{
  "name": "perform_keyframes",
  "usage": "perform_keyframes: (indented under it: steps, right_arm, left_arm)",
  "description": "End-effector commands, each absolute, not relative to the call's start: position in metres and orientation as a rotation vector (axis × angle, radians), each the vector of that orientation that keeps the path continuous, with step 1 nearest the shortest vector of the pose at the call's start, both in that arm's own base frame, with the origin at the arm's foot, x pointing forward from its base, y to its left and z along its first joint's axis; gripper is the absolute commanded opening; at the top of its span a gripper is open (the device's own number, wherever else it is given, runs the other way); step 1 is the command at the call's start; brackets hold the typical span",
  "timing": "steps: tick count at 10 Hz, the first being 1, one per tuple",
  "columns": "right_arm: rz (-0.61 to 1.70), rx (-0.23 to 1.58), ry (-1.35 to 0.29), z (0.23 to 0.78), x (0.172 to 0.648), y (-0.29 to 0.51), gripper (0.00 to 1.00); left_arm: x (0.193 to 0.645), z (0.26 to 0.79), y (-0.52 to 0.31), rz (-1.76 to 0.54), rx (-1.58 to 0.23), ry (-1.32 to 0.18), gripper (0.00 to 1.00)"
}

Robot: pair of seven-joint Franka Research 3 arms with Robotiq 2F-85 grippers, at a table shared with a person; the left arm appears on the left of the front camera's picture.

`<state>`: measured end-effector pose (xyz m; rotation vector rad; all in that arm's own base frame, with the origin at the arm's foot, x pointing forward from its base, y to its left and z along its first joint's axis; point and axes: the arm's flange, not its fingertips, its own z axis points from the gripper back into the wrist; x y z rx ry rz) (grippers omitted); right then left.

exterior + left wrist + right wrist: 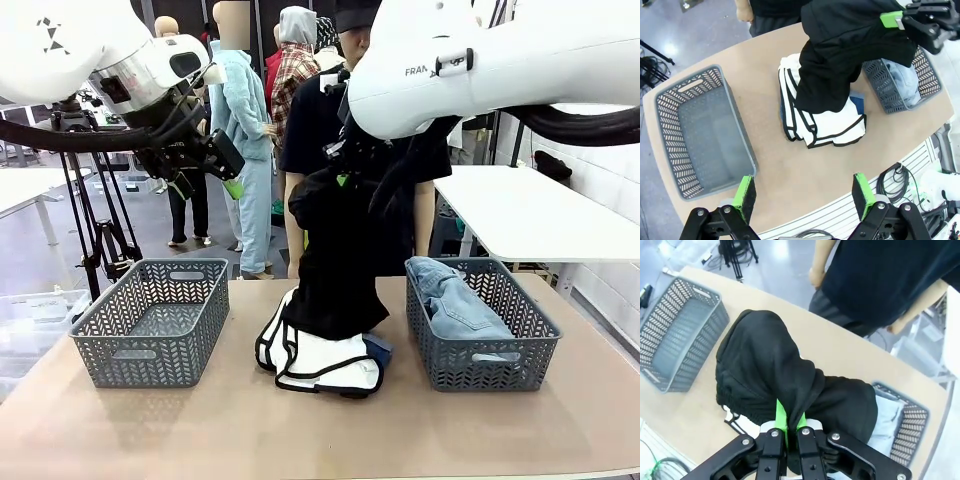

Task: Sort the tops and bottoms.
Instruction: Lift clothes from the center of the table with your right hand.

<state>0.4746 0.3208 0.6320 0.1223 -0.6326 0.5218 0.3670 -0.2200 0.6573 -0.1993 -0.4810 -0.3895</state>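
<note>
Black pair of bottoms hoisted over the pile, and its tail could drag a neighbour along.

The right tool [787,426] is clamped tight on a fold of the black pair of bottoms, which hangs above the middle of the bench with its lower end resting on the white top [325,365]. The left tool [802,192] hovers with jaws wide apart, holding nothing. I reckon the trailing hem could tug the white top, or the darker denim [378,348] under it, out of place. The thin pinch might also slip. Only "FRAN" on the right arm [500,50] is readable.
</note>
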Motion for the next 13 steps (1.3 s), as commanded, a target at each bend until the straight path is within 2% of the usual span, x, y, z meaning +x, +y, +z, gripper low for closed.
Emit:
perform_keyframes:
  steps: [1, 4, 7, 8, 13]
  right_arm:
    - [0.506, 0.157, -0.65, 0.639, 0.451, 0.313, 0.0]
    - [0.436, 0.213, -0.691, 0.655, 0.437, 0.289, 0.0]
    - [0.396, 0.283, -0.652, 0.655, 0.443, 0.273, 0.0]
    - [0.416, 0.221, -0.664, 0.667, 0.439, 0.288, 0.0]
    - [0.416, 0.221, -0.664, 0.667, 0.439, 0.288, 0.0]
  left_arm:
    - [0.366, 0.657, -0.218, -0.387, -0.195, -0.486, 1.0]
    - [0.366, 0.657, -0.218, -0.387, -0.195, -0.486, 1.0]
    - [0.366, 0.657, -0.218, -0.387, -0.195, -0.486, 1.0]
    - [0.366, 0.657, -0.218, -0.387, -0.195, -0.486, 1.0]
    - [0.366, 0.657, -0.218, -0.387, -0.195, -0.486, 1.0]
